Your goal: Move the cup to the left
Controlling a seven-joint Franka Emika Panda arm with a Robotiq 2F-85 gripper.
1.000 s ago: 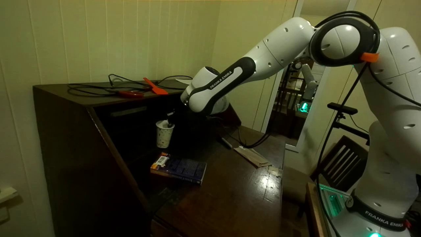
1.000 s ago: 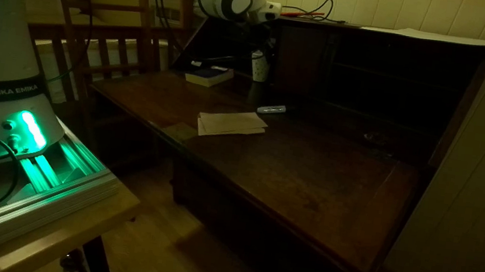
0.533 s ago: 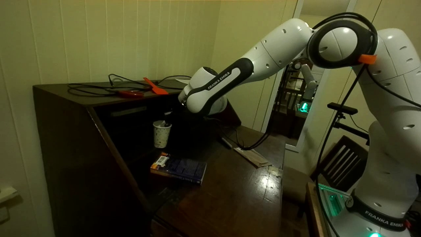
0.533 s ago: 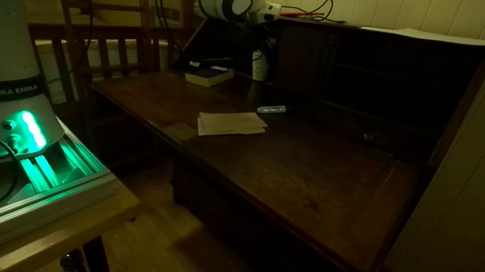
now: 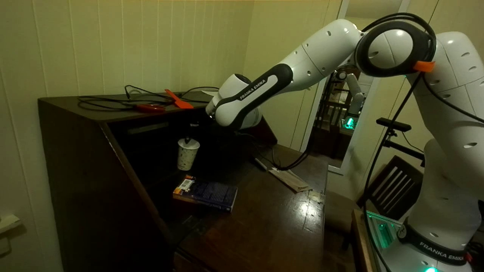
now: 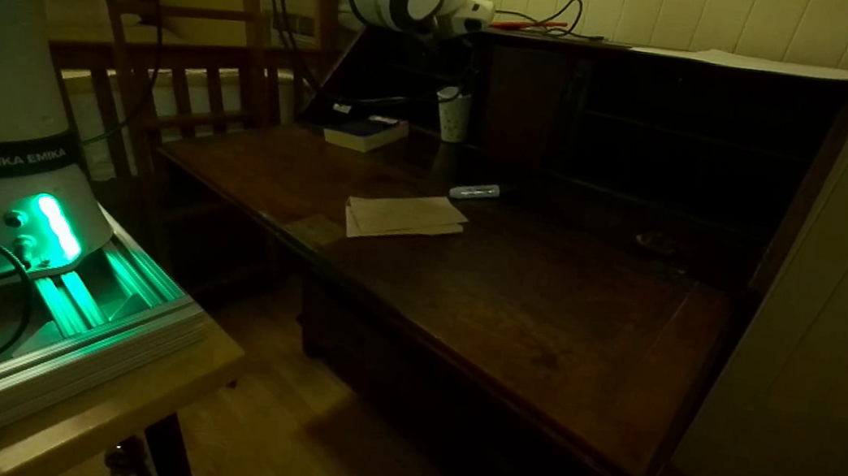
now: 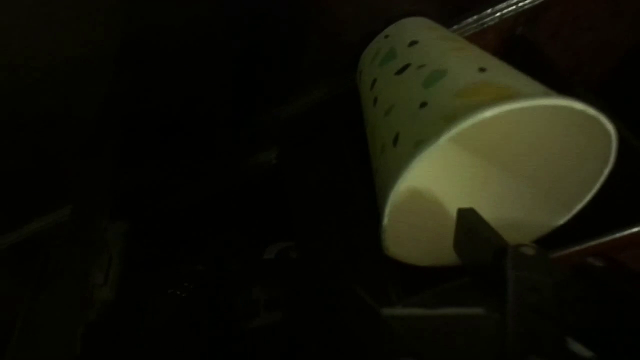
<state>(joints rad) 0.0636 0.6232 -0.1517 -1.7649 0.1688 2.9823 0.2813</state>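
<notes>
A whitish cup, flecked with green, yellow and black, was just below the pincer, mouth upward, leaning a little in both exterior views; it was too dark to tell whether its base touched the desk. The pincer had released it: in the wrist view one finger reached over the rim into the mouth, the second lost in darkness. A second earlier the exterior views showed that rim squeezed narrow; now it had spread into a full oval, and the finger had shifted from its right side to its far side in an exterior view. The cup itself had barely moved. Lower than the pincer, near the cup, a dark blue book lay flat; a pale marker and folded paper lay well apart from the pincer. Higher than it, a red spatula-like tool rested on the desk's top. All four had stayed put.
</notes>
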